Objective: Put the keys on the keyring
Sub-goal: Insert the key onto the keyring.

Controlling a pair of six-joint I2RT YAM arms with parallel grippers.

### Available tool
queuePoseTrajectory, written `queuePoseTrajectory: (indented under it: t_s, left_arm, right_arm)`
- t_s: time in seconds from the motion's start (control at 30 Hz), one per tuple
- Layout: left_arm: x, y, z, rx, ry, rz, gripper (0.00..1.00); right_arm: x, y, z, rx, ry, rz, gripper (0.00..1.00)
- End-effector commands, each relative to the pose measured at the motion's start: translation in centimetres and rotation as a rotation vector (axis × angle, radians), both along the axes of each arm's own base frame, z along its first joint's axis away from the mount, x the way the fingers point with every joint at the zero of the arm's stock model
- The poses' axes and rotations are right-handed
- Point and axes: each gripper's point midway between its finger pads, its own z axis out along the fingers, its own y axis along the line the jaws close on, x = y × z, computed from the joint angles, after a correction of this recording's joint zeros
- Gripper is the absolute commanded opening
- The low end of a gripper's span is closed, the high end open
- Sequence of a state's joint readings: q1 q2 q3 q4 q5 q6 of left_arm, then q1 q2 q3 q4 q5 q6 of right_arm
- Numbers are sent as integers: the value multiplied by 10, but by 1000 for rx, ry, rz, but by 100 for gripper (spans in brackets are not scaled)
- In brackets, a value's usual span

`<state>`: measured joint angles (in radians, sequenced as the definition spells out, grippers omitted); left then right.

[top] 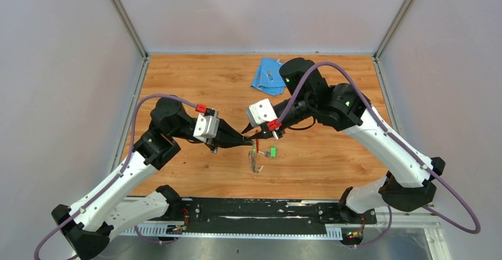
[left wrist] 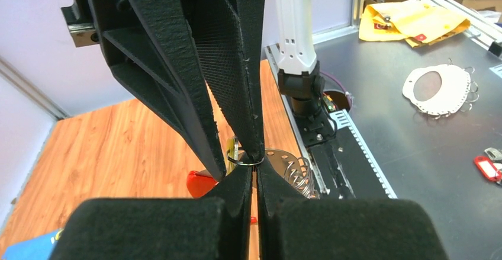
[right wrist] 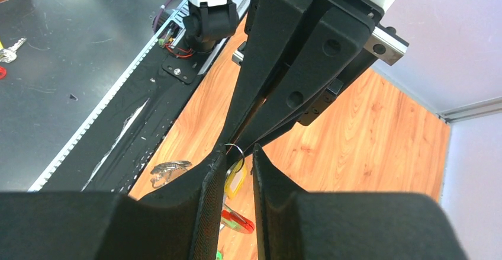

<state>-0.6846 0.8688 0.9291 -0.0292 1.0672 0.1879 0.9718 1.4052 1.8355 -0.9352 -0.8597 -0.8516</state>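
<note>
Barely started, I reckon: left gripper grasping yellow key (right wrist: 235, 178) above keyring (top: 256, 162), right gripper part open; green key (top: 273, 151) beside keyring, neither threaded.

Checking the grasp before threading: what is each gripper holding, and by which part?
Only the left gripper holds the yellow-tagged key: left fingers pinch its small wire ring, right fingers are part open at the ring.
</note>
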Motion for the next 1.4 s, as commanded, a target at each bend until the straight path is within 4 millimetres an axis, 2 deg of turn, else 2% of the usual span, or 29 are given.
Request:
queuePoseTrajectory:
  t_s: [0.0, 0.1, 0.17, 0.33, 0.43, 0.7, 1.17, 1.37]
  left_arm:
    - [8, -1, 41, -138, -117, 59, 0]
    - [7, -1, 42, -142, -107, 62, 0]
    - [10, -1, 50, -179, -88, 83, 0]
    - [30, -7, 57, -228, -12, 165, 0]
    - [34, -8, 57, -249, -16, 173, 0]
    - [25, -7, 46, -248, -116, 124, 0]
    - [18, -5, 41, -267, -133, 115, 0]
    - [17, -5, 50, -294, -140, 115, 0]
  right_arm:
    - [-1, -3, -19, -55, 72, -8, 26]
    - [4, -4, -17, -43, 79, -21, 27]
    - [9, -4, -16, -37, 96, -23, 27]
    - [22, -3, -14, -17, 116, -45, 27]
    - [27, -4, -14, -11, 130, -62, 28]
    - [27, -8, -11, 3, 163, -64, 30]
    - [26, -14, -3, 14, 218, -76, 32]
    - [27, -16, -3, 13, 236, -77, 32]
